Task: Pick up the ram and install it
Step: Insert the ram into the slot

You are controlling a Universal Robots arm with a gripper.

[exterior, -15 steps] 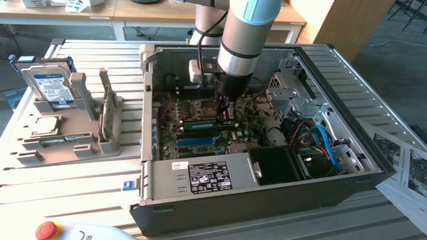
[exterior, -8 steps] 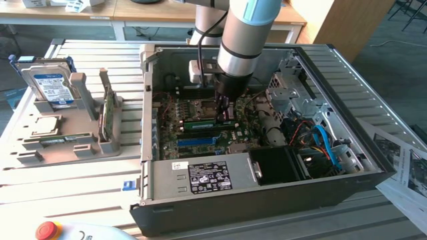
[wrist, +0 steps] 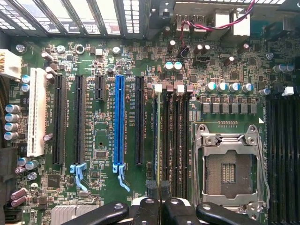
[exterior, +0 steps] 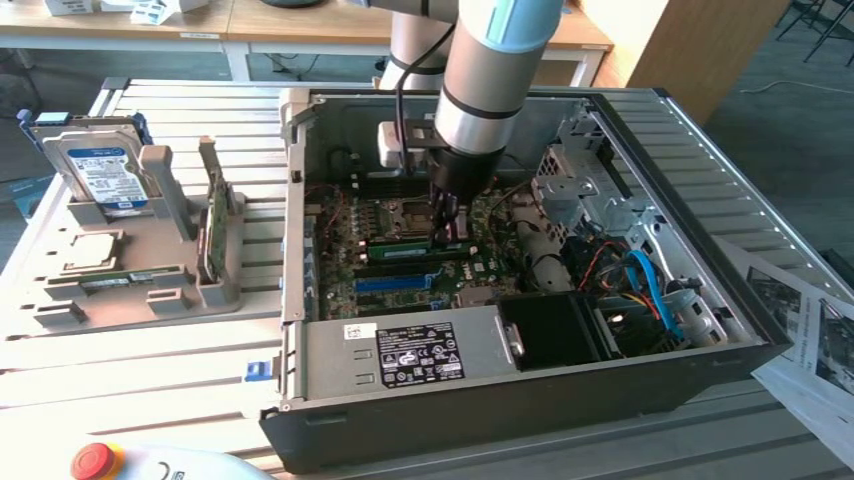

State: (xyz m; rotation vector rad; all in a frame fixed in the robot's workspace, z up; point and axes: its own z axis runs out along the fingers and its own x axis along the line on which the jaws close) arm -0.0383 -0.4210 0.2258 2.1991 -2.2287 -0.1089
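Gripper (wrist: 158,191): two black fingers clenched on the thin top edge of the ram (wrist: 154,140). The ram is a slim green board, seen edge-on in the wrist view. It runs along the bank of dark memory slots (wrist: 176,140), on the side away from the CPU socket (wrist: 229,164), a bare metal frame with a wire latch. Whether the stick is seated cannot be told.

Exterior view: gripper (exterior: 450,228) sits low inside the computer case (exterior: 534,415), with the ram (exterior: 400,241) at its fingertips over the green motherboard (exterior: 387,290). The wrist view shows one blue expansion slot (wrist: 119,124) and one white slot (wrist: 36,117).

Case: black sheet metal, open side up. Power supply (exterior: 400,355): grey box, black label.

At the exterior view's left, a grey moulded tray (exterior: 54,300) holds a silver hard drive (exterior: 100,170) upright and a second green stick (exterior: 127,280) lying flat.

Everything rests on a pale slatted metal table (exterior: 174,110). Wooden desks (exterior: 307,25) stand behind. Printed papers (exterior: 814,340) lie at the exterior view's right.
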